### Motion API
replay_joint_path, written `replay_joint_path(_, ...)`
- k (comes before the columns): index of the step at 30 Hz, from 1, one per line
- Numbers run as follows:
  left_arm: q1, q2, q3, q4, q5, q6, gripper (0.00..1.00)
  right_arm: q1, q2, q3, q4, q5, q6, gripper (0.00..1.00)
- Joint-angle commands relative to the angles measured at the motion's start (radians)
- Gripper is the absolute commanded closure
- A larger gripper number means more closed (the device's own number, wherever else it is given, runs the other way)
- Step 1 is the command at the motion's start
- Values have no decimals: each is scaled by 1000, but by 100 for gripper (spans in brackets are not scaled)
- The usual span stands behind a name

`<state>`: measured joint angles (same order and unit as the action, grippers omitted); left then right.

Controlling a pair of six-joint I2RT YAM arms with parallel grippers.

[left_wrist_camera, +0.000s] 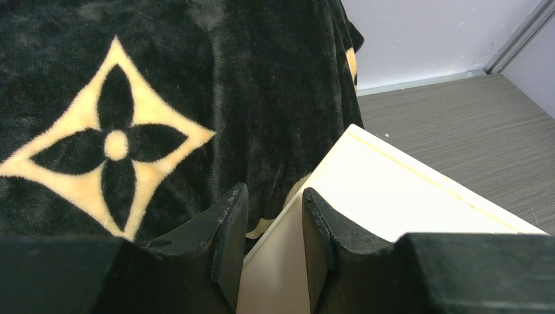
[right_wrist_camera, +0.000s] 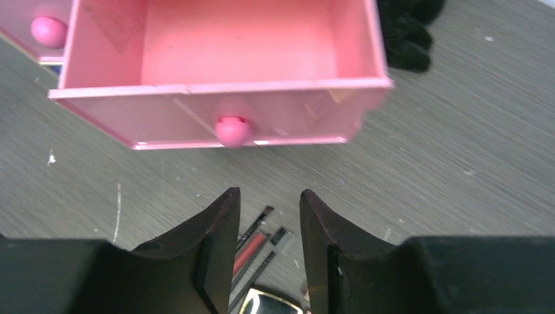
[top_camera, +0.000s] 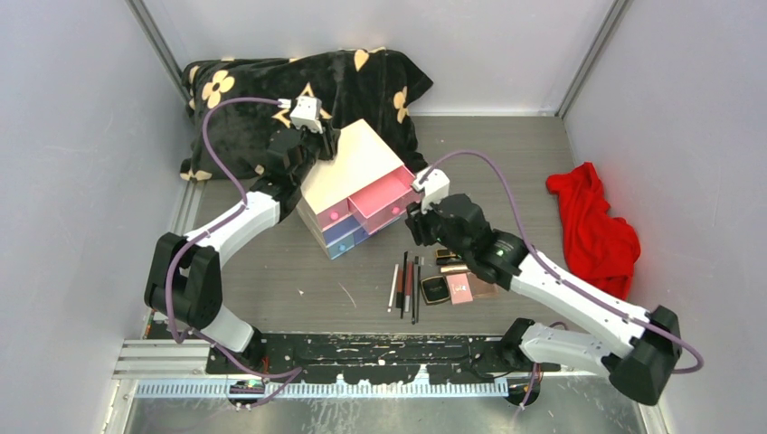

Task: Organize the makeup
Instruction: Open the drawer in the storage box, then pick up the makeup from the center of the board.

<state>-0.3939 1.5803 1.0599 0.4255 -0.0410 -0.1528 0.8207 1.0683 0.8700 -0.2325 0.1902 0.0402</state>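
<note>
The makeup lies on the table in front of the arms: thin pencils and brushes side by side, a black-gold compact, a pink compact and small tubes. My right gripper is open and empty, just in front of the open pink drawer. In the right wrist view the drawer is empty, its knob is just beyond my fingertips, and pencil tips and the compact show below. My left gripper is open, with its jaws astride the box's back left edge.
The cream box with pink and blue drawers stands mid-table; its other drawers look shut. A black blanket with cream flowers lies behind it and fills the left half of the left wrist view. A red cloth lies at the right. Grey walls enclose the table.
</note>
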Motion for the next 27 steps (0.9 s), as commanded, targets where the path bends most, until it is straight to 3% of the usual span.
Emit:
replay_joint_path(1, 2, 113, -101, -404, 10, -59, 63, -2, -137, -59, -74, 232, 156, 47)
replay_joint_path(2, 3, 114, -101, -404, 13, -61, 63, -3, -157, -75, -95, 265, 192, 38)
replay_joint_path(4, 3, 117, -100, -401, 18, -63, 63, -11, -171, -89, -165, 303, 254, 31)
replay_joint_path(11, 3, 123, -97, -399, 31, -66, 63, -17, -66, -46, -435, 355, 591, 34)
replay_joint_path(21, 3, 120, -101, -396, 29, -69, 63, -5, -148, -54, -589, 133, 660, 32)
replay_joint_path(27, 3, 127, -100, -390, 35, -76, 63, 23, -205, -138, -563, 63, 710, 34)
